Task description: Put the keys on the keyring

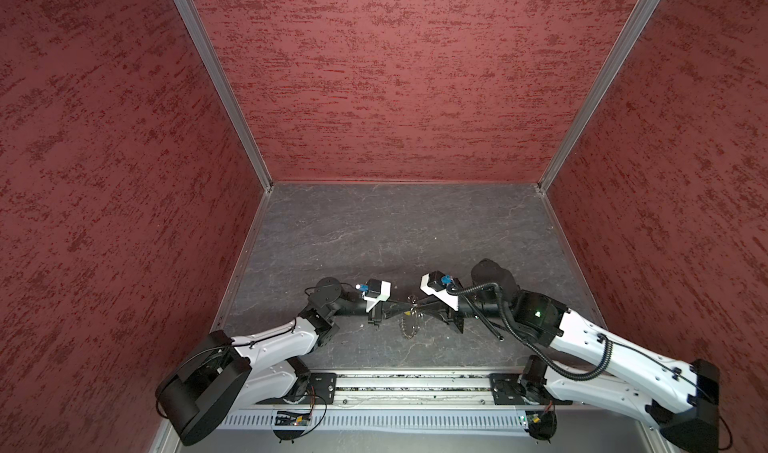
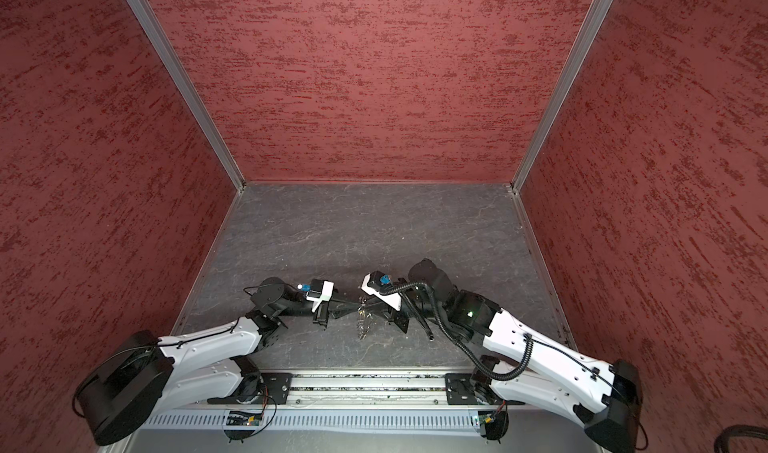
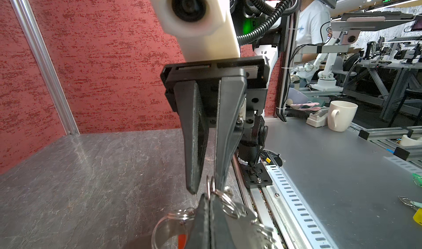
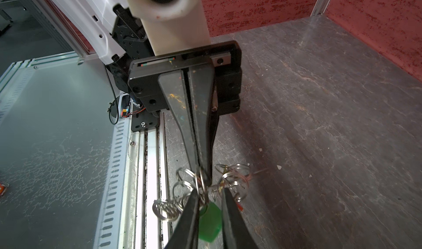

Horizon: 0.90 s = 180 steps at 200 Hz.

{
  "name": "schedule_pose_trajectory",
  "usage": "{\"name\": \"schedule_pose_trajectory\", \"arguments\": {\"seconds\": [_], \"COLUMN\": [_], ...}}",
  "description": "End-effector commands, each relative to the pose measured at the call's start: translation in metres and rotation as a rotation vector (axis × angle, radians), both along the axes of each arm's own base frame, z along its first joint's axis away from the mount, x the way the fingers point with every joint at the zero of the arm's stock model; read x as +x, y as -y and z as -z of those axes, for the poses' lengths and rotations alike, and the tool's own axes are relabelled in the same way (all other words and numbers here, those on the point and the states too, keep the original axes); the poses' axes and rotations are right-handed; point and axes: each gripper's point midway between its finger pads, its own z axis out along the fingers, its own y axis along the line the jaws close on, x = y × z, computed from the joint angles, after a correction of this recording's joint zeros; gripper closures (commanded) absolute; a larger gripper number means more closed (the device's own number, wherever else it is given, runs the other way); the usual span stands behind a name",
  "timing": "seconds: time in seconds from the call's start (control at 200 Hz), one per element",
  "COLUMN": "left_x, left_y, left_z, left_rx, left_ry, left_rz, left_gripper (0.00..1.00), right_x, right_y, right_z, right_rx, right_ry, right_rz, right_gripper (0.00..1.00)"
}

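above the table's (image 1: 374, 239) front middle, the keyring (image 4: 233, 179) is pinched in the closed left gripper (image 4: 202, 174); the jaws of the right gripper (image 3: 205, 188) are held slightly apart beside a ring and a green key (image 4: 210, 222).

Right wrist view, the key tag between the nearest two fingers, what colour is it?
Green. The key tag shows best in the right wrist view.

A dark grey, veined counter (image 1: 395, 230) is enclosed by 3 mottled red walls (image 1: 395, 76), joined by aluminium corner posts (image 1: 217, 81). Beyond, a white mug (image 3: 341, 115) is seen on a pale grey surface (image 3: 331, 167).
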Motion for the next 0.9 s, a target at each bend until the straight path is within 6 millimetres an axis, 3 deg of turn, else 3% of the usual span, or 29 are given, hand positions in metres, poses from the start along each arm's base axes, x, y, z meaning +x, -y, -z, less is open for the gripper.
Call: {"name": "schedule_pose_trajectory", "arguments": {"seconds": [0.0, 0.185, 0.386, 0.526, 0.716, 0.897], "left_x": [-0.007, -0.007, -0.005, -0.001, 0.007, 0.012], "left_y": [-0.001, -0.001, 0.0, 0.002, 0.001, 0.0], "left_z": [-0.011, -0.011, -0.007, 0.002, 0.018, 0.02], "left_rx": [-0.035, -0.039, -0.025, 0.027, 0.13, 0.155], "left_ry": [0.042, 0.045, 0.038, 0.032, 0.035, 0.03], "left_rz": [0.031, 0.031, 0.029, 0.007, -0.051, -0.081], "left_gripper": [1.0, 1.0, 1.0, 1.0, 0.85, 0.83], "right_x": [0.009, 0.005, 0.003, 0.005, 0.009, 0.009], "right_y": [0.001, -0.001, -0.006, -0.001, 0.007, 0.006], "right_z": [-0.002, -0.004, -0.006, -0.005, -0.003, 0.003], "right_rx": [-0.003, 0.01, 0.008, -0.036, -0.154, -0.277], "right_ry": [0.022, 0.013, 0.006, 0.008, 0.008, -0.023], "right_rz": [0.037, 0.014, -0.016, 0.005, 0.018, -0.02], "right_gripper": [0.84, 0.86, 1.0, 1.0, 1.0, 1.0]}}
